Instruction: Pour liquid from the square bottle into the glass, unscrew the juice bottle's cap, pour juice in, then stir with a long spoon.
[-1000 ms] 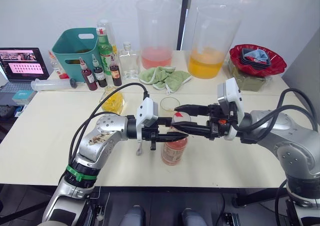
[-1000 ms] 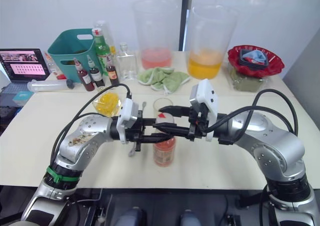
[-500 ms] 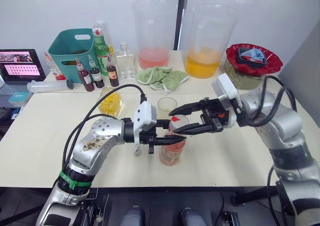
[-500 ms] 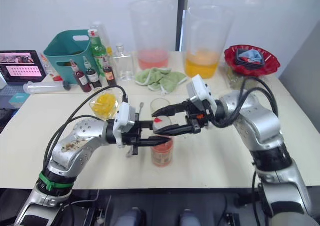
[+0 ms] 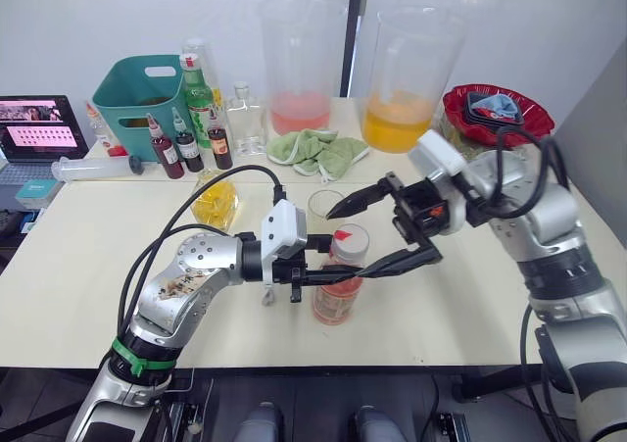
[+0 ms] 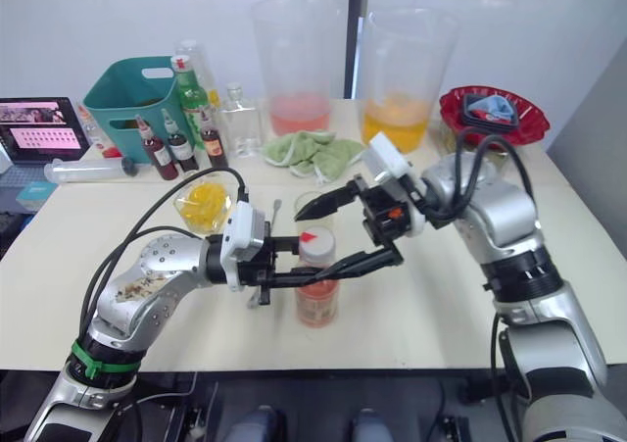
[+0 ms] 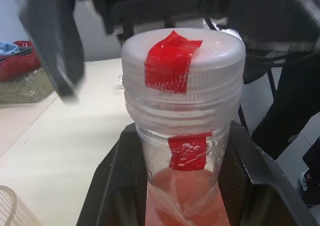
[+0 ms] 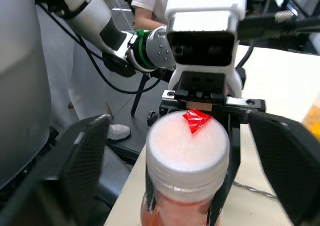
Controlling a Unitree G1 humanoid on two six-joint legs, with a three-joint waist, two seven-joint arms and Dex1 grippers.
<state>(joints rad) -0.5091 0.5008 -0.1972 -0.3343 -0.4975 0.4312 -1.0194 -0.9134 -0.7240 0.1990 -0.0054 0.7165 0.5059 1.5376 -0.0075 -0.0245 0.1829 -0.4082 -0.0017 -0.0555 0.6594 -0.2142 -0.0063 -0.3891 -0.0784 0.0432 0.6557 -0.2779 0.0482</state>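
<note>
Juice bottle: we saw the slim clear plastic juice bottle (image 5: pixel 340 287) of pale pink-orange juice (image 5: pixel 339 300) standing upright near the front middle of the cream table (image 5: pixel 88 266), its small round white cap (image 5: pixel 349 238) with a red mark on.
Left gripper: the left gripper (image 5: pixel 333 275) was clamped around the bottle's neck just under the cap; in the left wrist view we saw its black fingers (image 7: pixel 112 186) pressed to both sides of the neck, and a second red mark on the neck below the cap (image 7: pixel 183 53).
Right gripper: the right gripper (image 5: pixel 377 231) was spread wide, one finger above and behind the cap, the other low beside the bottle, neither touching it; in the right wrist view the cap (image 8: pixel 189 140) sat between the two parted fingers (image 8: pixel 82 158).
Glass: the ribbed clear cylindrical glass (image 5: pixel 326 205) stood just behind the bottle.
Square bottle: the clear square bottle stood at the back, to the left of the green cloth.
Long spoon: we made out only part of a thin silver long spoon (image 6: pixel 278 210) by the left gripper; the rest was hidden.
Back of table: two huge clear pitchers, one with pink liquid (image 5: pixel 300 70) and one with orange liquid (image 5: pixel 404 84), a green cloth (image 5: pixel 319 151), a teal basket (image 5: pixel 147 94) and a red bowl (image 5: pixel 500 117).
Right wrist view only: a person in a white top (image 8: pixel 150 0) beyond the table.
</note>
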